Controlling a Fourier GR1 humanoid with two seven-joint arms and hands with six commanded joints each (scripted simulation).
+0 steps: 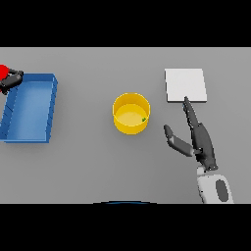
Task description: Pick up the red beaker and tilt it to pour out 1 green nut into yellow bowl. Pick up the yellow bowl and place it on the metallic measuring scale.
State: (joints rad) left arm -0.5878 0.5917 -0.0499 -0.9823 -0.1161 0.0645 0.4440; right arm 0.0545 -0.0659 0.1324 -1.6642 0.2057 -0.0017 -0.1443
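Yellow bowl (pixel 131 113) sits upright near centre of the grey desk (pixel 88 166), w/ a small green nut (pixel 143 119) inside it, against the inner wall on the right side. Bowl is free, nothing touching it.

Right hand (pixel 201 139) is to the right of the bowl and a bit nearer the robot, arm coming in from the lower right. Fingers straight and stretched away from the robot, thumb spread out toward the bowl; hand is apart, holding nothing. Thumb tip is near the bowl but not touching. Longest fingertip reaches to the near edge of the metallic measuring scale (pixel 185 84), a flat pale square lying on the desk right of and beyond the bowl; can't tell if it touches the scale or just overlaps in view.

Left hand (pixel 12 79) is at the far left edge, fingers curled round the red beaker (pixel 4 71); only part of the beaker shows, rest cut off by the frame. Hand + beaker are just at the far left corner of a blue tray (pixel 51 105), which lies on the desk well left of the bowl
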